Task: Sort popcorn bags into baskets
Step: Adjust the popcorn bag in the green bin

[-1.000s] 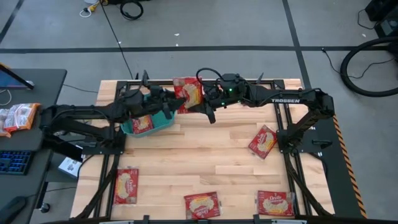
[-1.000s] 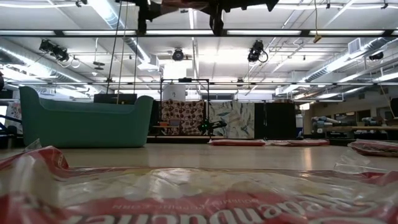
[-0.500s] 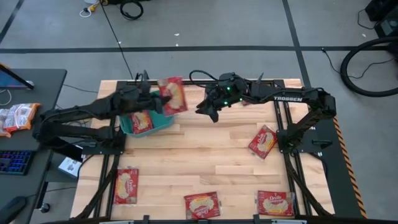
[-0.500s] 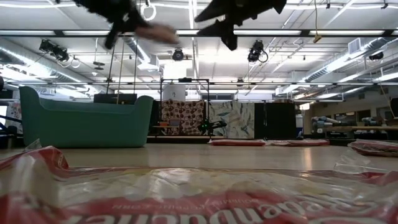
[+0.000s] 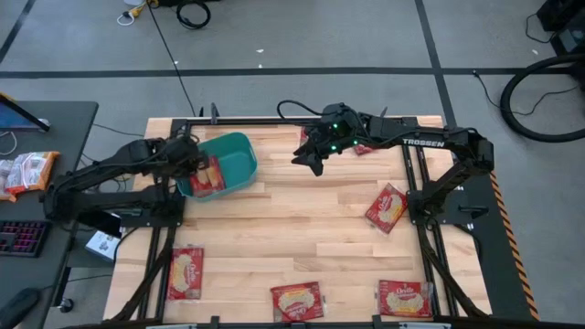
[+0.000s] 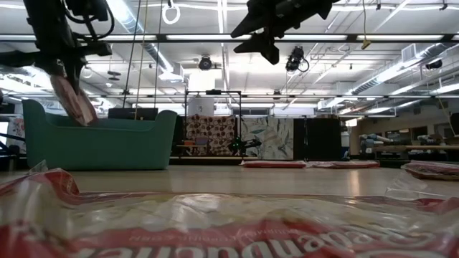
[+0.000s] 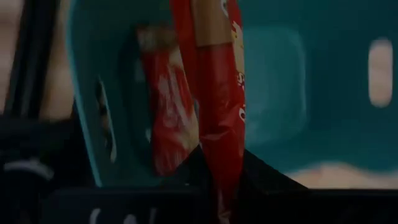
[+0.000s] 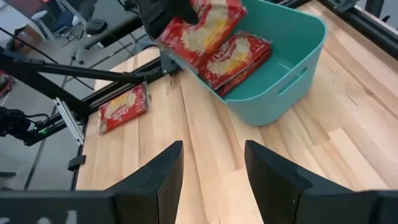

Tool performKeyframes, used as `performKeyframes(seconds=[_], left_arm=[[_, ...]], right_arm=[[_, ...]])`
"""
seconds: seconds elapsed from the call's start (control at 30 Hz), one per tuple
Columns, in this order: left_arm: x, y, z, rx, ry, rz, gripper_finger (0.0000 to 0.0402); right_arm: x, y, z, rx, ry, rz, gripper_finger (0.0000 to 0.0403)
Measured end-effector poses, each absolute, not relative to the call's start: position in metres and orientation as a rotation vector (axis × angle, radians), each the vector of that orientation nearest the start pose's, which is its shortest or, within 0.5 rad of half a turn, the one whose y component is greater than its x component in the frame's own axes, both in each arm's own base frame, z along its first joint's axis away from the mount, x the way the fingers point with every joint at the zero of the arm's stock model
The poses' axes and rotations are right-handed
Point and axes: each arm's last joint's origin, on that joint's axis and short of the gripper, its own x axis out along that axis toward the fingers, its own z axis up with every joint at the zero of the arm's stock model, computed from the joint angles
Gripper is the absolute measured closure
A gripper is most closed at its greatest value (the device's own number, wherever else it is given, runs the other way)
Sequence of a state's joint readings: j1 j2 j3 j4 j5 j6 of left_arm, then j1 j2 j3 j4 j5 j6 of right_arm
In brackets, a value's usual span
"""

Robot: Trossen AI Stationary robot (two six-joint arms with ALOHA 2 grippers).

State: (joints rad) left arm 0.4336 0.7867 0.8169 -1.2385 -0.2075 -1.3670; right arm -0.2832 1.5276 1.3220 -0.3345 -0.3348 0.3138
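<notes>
- The popcorn bag in hand [image 8: 202,22] hangs edge-down from the left gripper [image 5: 187,157], whose fingers are clenched on its upper edge; it sits just above the teal basket [image 5: 239,155], over the near wall, not yet let go.
- Under those fingers, one bag in the basket [image 8: 239,56] already leans against the wall of the tub; I judge it the only one sorted so far, though the hanging packet hides part of the inside.
- The right gripper [image 5: 315,157] hovers well apart from the basket, across bare desk, with its fingers released and nothing between them.
- Still to sort, as far as I can see: two bags behind the right arm [image 5: 363,147], both partly hidden; a bag on the right side [image 5: 387,207]; and three far from both sets of fingers along the front edge, the front-left bag [image 5: 186,272], the front-middle bag [image 5: 297,300] and the front-right bag [image 5: 405,298].
- So the job looks early to middling: one in, one about to drop, about six left.
- The desk [image 5: 302,228] is pale wooden planking in a black frame.
- Around it is grey floor with taped lines and cables; a side table with white-and-orange packets [image 5: 26,172] stands beyond the left arm.
- The low view shows a workshop ceiling with strip lights and ducts.
</notes>
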Motion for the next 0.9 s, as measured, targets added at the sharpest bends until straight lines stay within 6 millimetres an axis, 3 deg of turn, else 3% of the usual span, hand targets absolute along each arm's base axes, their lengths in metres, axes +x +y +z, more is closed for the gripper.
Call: performKeyframes(seconds=[0.13,0.3,0.53,0.73,0.9], left_arm=[[0.098,0.063,0.269,-1.231,0.606,1.340,0.0359],[0.103,0.078,0.263,-1.217,0.687,1.329,0.0367],[0.140,0.112,0.252,-1.233,0.615,1.223,0.0365],[0.164,0.126,0.221,-1.245,0.774,1.264,0.0364],[0.192,0.140,0.208,-1.255,0.655,1.203,0.0364]], right_arm=[[0.332,-0.086,0.327,0.470,0.516,-0.030,0.0227],[0.332,-0.086,0.327,0.477,0.517,-0.032,0.0227],[0.332,-0.084,0.327,0.496,0.519,-0.030,0.0227],[0.332,-0.077,0.324,0.506,0.559,-0.018,0.0227],[0.333,-0.070,0.323,0.504,0.577,-0.004,0.0227]])
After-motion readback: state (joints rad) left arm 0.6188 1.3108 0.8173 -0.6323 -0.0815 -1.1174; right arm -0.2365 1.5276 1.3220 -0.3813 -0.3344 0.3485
